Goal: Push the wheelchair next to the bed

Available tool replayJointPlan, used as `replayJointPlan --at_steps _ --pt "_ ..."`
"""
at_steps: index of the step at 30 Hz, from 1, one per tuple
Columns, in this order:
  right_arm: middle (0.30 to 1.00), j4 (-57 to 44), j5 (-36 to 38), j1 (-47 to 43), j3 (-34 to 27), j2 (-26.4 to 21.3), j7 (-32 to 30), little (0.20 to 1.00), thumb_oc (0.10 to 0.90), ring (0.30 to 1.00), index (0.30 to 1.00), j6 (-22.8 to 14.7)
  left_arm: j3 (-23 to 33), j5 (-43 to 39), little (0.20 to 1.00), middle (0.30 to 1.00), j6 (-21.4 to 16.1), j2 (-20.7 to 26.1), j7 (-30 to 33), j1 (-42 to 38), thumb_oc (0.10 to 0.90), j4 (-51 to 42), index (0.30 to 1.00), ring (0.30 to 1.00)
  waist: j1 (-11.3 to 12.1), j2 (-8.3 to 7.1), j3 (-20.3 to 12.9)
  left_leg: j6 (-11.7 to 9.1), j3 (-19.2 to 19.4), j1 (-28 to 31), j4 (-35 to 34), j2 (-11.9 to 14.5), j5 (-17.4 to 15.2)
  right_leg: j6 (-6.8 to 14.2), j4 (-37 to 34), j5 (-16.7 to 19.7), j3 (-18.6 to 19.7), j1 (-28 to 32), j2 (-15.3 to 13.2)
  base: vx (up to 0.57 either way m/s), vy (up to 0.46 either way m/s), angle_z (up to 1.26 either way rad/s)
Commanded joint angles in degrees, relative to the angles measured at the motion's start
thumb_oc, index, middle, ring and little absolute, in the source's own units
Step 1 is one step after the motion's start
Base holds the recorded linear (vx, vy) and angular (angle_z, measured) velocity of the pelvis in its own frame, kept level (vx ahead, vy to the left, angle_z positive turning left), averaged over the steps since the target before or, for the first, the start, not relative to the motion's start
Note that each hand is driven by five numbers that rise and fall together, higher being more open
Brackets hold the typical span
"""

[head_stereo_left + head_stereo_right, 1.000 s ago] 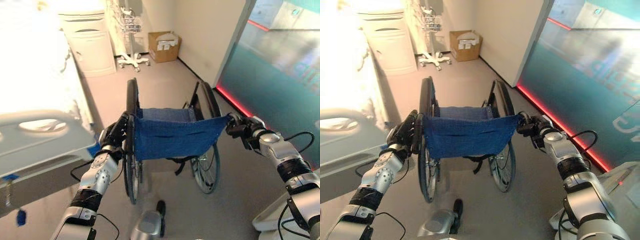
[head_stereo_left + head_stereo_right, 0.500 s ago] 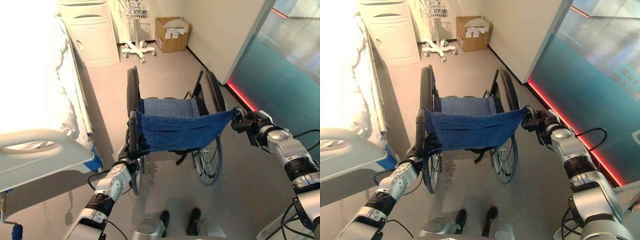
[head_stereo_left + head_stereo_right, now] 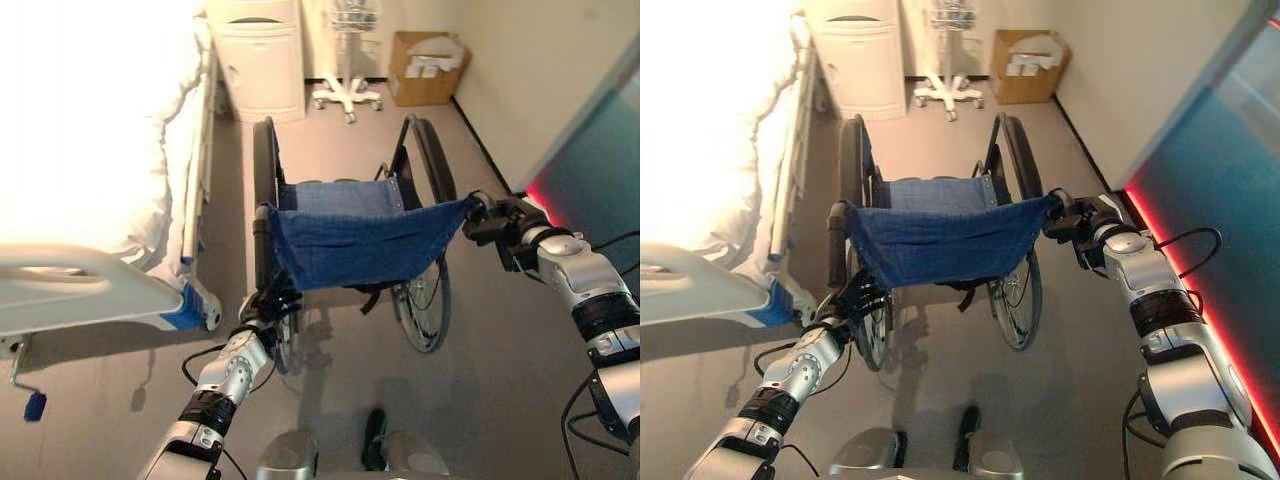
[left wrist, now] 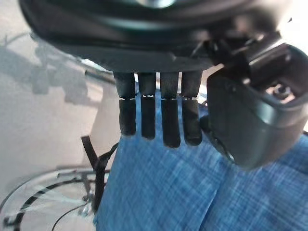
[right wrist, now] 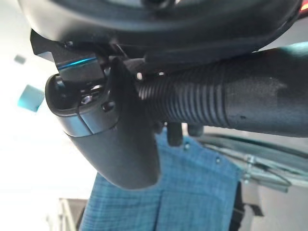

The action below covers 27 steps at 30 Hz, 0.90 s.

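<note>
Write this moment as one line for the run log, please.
right hand: shut on push handle | left hand: open, off its handle, low by wheelchair | bed: left of wheelchair

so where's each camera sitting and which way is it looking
Left and right eye views: on the head, looking down at the wheelchair beside the bed; both arms show.
Left wrist view: along the left hand, straight fingers over the blue seat back.
Right wrist view: along the right hand, curled round the push handle.
Both wrist views share the blue seat back.

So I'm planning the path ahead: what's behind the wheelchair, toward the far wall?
Beyond the wheelchair: a white cabinet, a wheeled stand and a cardboard box. The floor right behind its backrest is hidden.
</note>
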Motion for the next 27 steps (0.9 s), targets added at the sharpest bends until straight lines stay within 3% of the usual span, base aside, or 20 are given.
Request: replayJointPlan --at_steps 1,3,5,7,10,12,14,18,20,21,22,23,25,27 --pt "0.3 -8.51 3.77 -1.81 2.66 4.2 1.11 0.3 0.4 0.3 0.3 -6.0 -1.28 -0.85 0.3 0.3 -6.54 0.4 0.78 -1.56 0.4 -9.39 0.3 0.3 0.38 -1.95 -2.95 2.21 4.27 1.32 3.45 2.14 5.99 0.76 0.03 4.68 0.99 0.95 -2.2 0.24 -0.138 0.15" --pt "0.3 -8.44 2.5 -1.24 2.09 5.47 -0.08 0.3 0.4 0.3 0.3 -6.53 -0.71 -0.89 0.3 0.3 -7.46 0.7 1.08 -1.4 0.4 -9.9 0.3 0.3 0.99 -1.08 -2.35 2.04 7.54 1.08 -3.43 1.36 5.92 1.08 -0.67 3.76 0.11 3.29 -0.96 0.23 -0.076 0.18" --pt "0.3 -7.3 1.68 -2.36 2.06 6.98 -2.59 0.3 0.4 0.3 0.3 -5.85 -0.27 -0.96 0.3 0.3 -10.18 0.31 2.5 -1.55 0.4 -10.21 0.3 0.3 2.17 0.22 -2.06 1.24 12.02 1.11 -15.21 1.01 8.04 1.17 -2.39 2.39 -1.14 6.69 1.26 0.33 -0.042 0.09" --pt "0.3 -6.88 1.64 -2.55 2.18 7.45 -4.15 0.3 0.4 0.3 0.3 -5.4 0.03 -0.19 0.3 0.3 -11.03 0.14 3.28 -1.5 0.4 -10.9 0.3 0.3 3.47 1.42 -2.39 0.14 13.88 -1.32 -22.69 -0.37 9.67 1.37 -3.42 1.07 -1.31 9.37 3.58 0.43 -0.036 0.1" --pt "0.3 -6.4 2.58 -1.25 2.11 6.03 -6.42 0.3 0.4 0.3 0.3 -5.03 -0.13 3.07 0.3 0.3 -11.17 0.89 3.15 -0.75 0.4 -13.74 0.3 0.3 5.62 1.85 -3.57 -0.83 19.3 -3.61 -35.51 -1.27 15.62 0.85 -5.66 -1.05 -2.33 14.27 6.21 0.41 -0.045 0.08" --pt "0.3 -5.45 2.72 -1.04 1.83 5.46 -6.72 0.3 0.4 0.3 0.3 -5.07 -0.16 4.05 0.3 0.3 -10.39 1.82 2.55 -0.93 0.4 -14.86 0.3 0.3 6.57 1.27 -3.92 -0.43 18.25 -3.78 -35.72 -2.4 15.69 0.59 -5.39 -2.43 -2.26 15.24 6.31 0.26 -0.03 -0.13" --pt "0.3 -2.81 2.67 -2.25 2.39 5.93 -6.32 0.3 0.4 0.3 0.3 -5.44 0.25 5.24 0.3 0.3 -9.24 3.19 1.24 -1.9 0.4 -14.77 0.3 0.3 7.7 0.79 -4.79 1.51 16.94 -2.7 -35.77 -3.77 12.45 0.86 -4.12 -3.95 -1.7 15.63 6.05 0.31 0.016 -0.39" --pt "0.3 -0.38 2.27 -2.27 2.09 6.64 -5.82 0.3 0.4 0.3 0.3 -6.5 -0.2 7.6 0.3 0.3 -8.39 4.84 -1.25 -3.58 0.4 -13.74 0.3 0.3 9.18 -0.45 -5.62 5.31 15.94 -1.99 -31.5 -4.49 6.86 1.89 0.26 -7.02 -2.8 16.63 3.48 0.26 0.044 -0.06" --pt "0.3 -0.07 1.97 -1.24 1.44 7.54 -6.75 0.3 0.4 0.3 0.3 -7.06 -0.07 7.68 0.3 0.3 -7.63 5.43 -2.21 -4.31 0.4 -13.7 0.3 0.3 9.77 -0.92 -6.01 7.15 15.56 -0.67 -31.25 -4.96 5.46 4.94 6.8 -3.76 -4.85 15.99 0.6 0.2 0.086 -0.03" --pt "0.3 -0.08 1.85 -1.1 1.37 7.67 -6.92 0.3 0.4 0.3 0.3 -7.1 -0.08 7.6 0.3 0.3 -7.57 5.5 -2.3 -4.43 0.4 -13.66 0.3 0.3 9.79 -0.95 -6.04 7.37 15.46 -0.47 -31.31 -5.06 5.34 5.36 7.76 -3.21 -5.02 15.77 0.26 0.26 0.191 0.15" --pt "0.3 -0.33 0.92 0.72 0.55 8.33 -7.45 0.3 0.4 0.3 0.3 -7.77 -0.22 7.61 0.3 0.3 -6.91 5.74 -2.8 -5.22 0.4 -13.34 0.3 0.3 9.6 -0.42 -6.22 8.72 14.09 1.47 -31.88 -5.39 4.71 8.06 18.65 2.47 -5.91 13.51 -3.28 0.27 0.208 0.29" --pt "0.3 -0.66 0.35 1.71 -0.01 8.2 -7.46 0.3 0.4 0.3 0.3 -7.89 -0.41 7.75 0.3 0.3 -6.6 5.88 -2.96 -5.69 0.4 -13.1 0.3 0.3 9.17 0.04 -6.35 9.11 13.48 2.64 -32.26 -5.39 4.41 8.98 24.11 4.79 -5.93 12.08 -4.85 0.32 0.25 0.43" --pt "0.3 -1.75 -0.4 3.3 -0.7 7.67 -7.17 0.3 0.4 0.3 0.3 -7.85 -0.82 7.7 0.3 0.3 -6.01 6.06 -3.0 -6.48 0.4 -12.81 0.3 0.3 7.98 0.63 -6.58 9.64 12.58 5.18 -33.09 -5.36 3.59 9.72 31.07 7.07 -4.89 9.62 -6.81 0.24 0.152 0.35" --pt "0.3 -2.51 -0.44 3.6 -0.75 7.52 -6.88 0.3 0.4 0.3 0.3 -7.57 -1.37 7.55 0.3 0.3 -6.25 5.83 -2.04 -7.41 0.4 -12.06 0.3 0.3 6.66 0.98 -6.68 10.04 11.98 7.6 -33.89 -5.14 2.56 9.21 30.87 6.63 -4.15 6.81 -8.08 0.24 0.068 0.47"
